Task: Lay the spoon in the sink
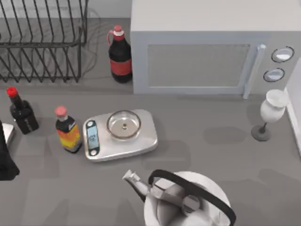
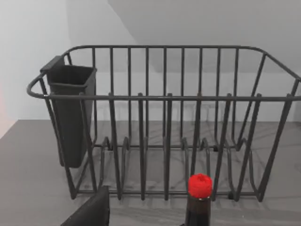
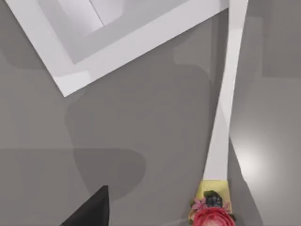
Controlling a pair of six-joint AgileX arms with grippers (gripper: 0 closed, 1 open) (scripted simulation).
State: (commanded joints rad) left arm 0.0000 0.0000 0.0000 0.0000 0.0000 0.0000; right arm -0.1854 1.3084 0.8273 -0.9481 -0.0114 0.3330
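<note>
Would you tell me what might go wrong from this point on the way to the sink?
The white goblet stands upright at the table's right side; the right gripper, over the table by the sink's corner, might tip it. The left gripper sits close to the red-capped bottle before the dish rack; a swing could topple it.

A rendered kitchen counter — a microwave [image 1: 202, 56] stands along the grey tabletop's [image 1: 211, 141] far edge, a wire dish rack [image 1: 42, 42] at its far left corner. A kitchen scale [image 1: 120, 134] bearing a small glass bowl [image 1: 123, 125], sauce bottles [image 1: 68, 129] and a kettle [image 1: 188, 200] complete it — ordinary home cooking gear.
</note>
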